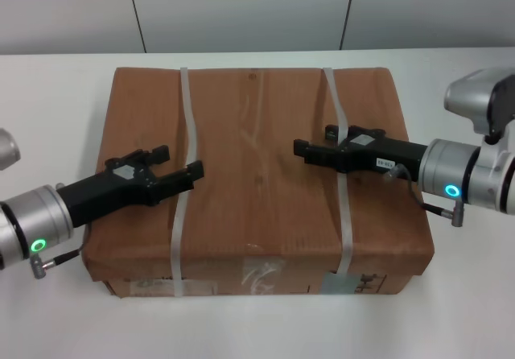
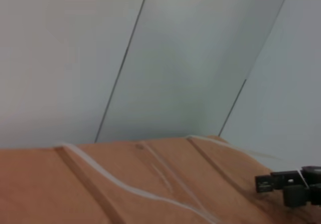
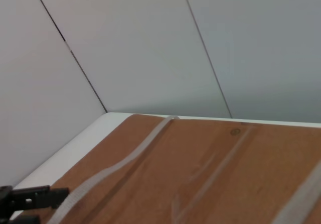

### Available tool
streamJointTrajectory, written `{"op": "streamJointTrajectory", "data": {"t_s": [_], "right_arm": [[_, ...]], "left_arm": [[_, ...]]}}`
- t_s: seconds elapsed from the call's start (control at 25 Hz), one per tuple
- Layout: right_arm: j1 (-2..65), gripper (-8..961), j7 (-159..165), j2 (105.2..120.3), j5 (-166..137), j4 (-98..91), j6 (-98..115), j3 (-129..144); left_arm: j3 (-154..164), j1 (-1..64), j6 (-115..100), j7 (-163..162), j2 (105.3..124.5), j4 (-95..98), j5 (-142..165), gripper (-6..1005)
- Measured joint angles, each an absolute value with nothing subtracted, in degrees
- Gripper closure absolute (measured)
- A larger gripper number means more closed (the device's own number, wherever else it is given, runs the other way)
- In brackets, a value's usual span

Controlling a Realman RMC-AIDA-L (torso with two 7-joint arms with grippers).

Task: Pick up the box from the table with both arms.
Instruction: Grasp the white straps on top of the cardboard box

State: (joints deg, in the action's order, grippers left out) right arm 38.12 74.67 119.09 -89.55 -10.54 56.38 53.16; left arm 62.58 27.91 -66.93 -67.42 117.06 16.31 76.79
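The brown cardboard box (image 1: 257,117) lies flat on the white table (image 1: 48,101), bound by two whitish straps, with tape and labels (image 1: 259,277) on its near side. My left gripper (image 1: 181,159) reaches in from the left and is over the box top at the left strap (image 1: 183,93), fingers apart. My right gripper (image 1: 313,138) reaches in from the right and is over the right strap (image 1: 331,93), fingers apart. The box top shows in the left wrist view (image 2: 100,184) with the right gripper (image 2: 288,184) farther off. The right wrist view shows the box (image 3: 210,174) and the left gripper (image 3: 30,200).
A pale panelled wall (image 1: 241,9) stands behind the table's far edge. Bare tabletop runs along both sides of the box and in front of it (image 1: 257,327).
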Motion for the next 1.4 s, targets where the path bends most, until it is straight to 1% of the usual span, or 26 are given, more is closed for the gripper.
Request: {"op": "streamJointTrajectory", "data": {"t_s": [0.4, 0.92, 1.16, 1.28, 1.4], "right_arm": [[40.9, 93, 73.9, 119.09, -89.5, -9.2, 56.5, 53.2], [41.7, 96, 72.4, 119.09, -87.8, -9.2, 58.4, 53.1], [41.8, 218, 70.5, 119.08, -87.7, -8.6, 58.0, 53.1], [41.8, 278, 69.2, 119.08, -87.7, -7.9, 57.9, 52.7], [41.8, 339, 67.1, 119.08, -86.9, -7.1, 57.8, 52.5]], "left_arm": [[68.2, 31.2, -62.8, -74.6, 117.04, 16.3, 76.8, 159], [70.2, 32.7, -62.8, -76.2, 116.99, 16.3, 76.8, 160], [70.3, 33.3, -61.6, -76.2, 117.02, 16.3, 76.3, 160], [70.3, 33.6, -61.4, -76.1, 117.03, 16.3, 76.3, 370], [70.3, 33.9, -61.3, -76.3, 117.01, 16.4, 76.3, 501]]}}
